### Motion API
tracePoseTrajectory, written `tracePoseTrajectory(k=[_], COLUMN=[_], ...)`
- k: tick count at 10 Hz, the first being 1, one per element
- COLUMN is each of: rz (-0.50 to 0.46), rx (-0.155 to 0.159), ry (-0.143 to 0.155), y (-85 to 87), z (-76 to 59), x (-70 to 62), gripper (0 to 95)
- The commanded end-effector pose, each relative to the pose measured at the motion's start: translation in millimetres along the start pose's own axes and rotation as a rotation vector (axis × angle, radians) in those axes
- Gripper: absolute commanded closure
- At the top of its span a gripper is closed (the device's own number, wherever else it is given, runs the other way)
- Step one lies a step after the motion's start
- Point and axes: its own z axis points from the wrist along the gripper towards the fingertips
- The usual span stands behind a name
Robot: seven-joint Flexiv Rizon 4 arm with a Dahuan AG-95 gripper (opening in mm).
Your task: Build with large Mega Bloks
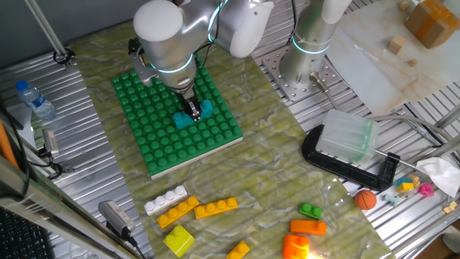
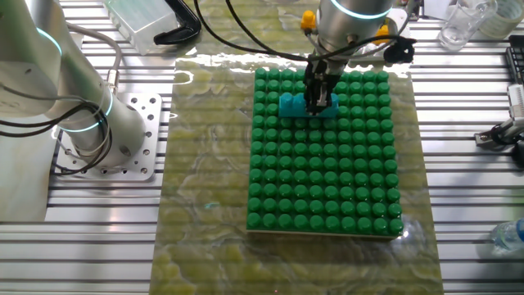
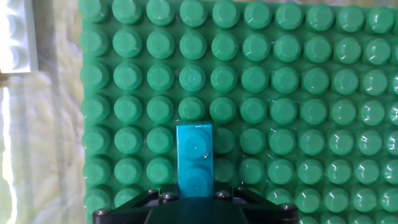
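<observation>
The cyan brick [image 1: 188,116] sits on the studs of the green baseplate [image 1: 154,137], and the gripper [image 1: 192,110] comes straight down over its middle, so that one end of the brick shows on each side of the fingers in both fixed views. The two fingers [image 2: 318,97] are drawn in against the brick's long sides, clamped on it. In the hand view the brick [image 3: 194,160] runs out from between the finger bases toward the centre of the plate, with two of its studs in sight; the rest is hidden under the hand. There is one baseplate and one cyan brick on it; no other brick stands on the plate. On the mat nearer the front edge lie the loose bricks: one white bar [image 1: 165,200], two yellow-orange bars [image 1: 178,211] [image 1: 215,208] lying end to end, one short yellow brick [image 1: 179,239], one small yellow-orange brick [image 1: 238,250], one green brick [image 1: 311,211], and two orange ones [image 1: 307,227] [image 1: 295,247]. To the right of the plate sit a clear plastic box [image 1: 348,137] on a black clamp [image 1: 350,167], and one small orange ball [image 1: 366,199]. One water bottle [image 1: 34,100] lies on the left.
</observation>
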Motion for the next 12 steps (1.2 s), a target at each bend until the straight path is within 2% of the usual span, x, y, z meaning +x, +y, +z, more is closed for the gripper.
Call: tracePoseTrajectory(k=[1, 8, 9, 10, 12], rz=[0.016, 0.023, 0.026, 0.031, 0.032], rx=[0.016, 0.016, 0.01, 0.017, 0.042], ry=[0.004, 0.018, 0.018, 0.018, 0.056], y=[2.0, 3.8, 5.6, 8.0, 8.0], z=[-1.9, 5.5, 8.7, 12.3, 13.5], x=[-0.6, -7.5, -9.7, -13.0, -13.0], gripper=[95.0, 95.0, 95.0, 95.0, 95.0])
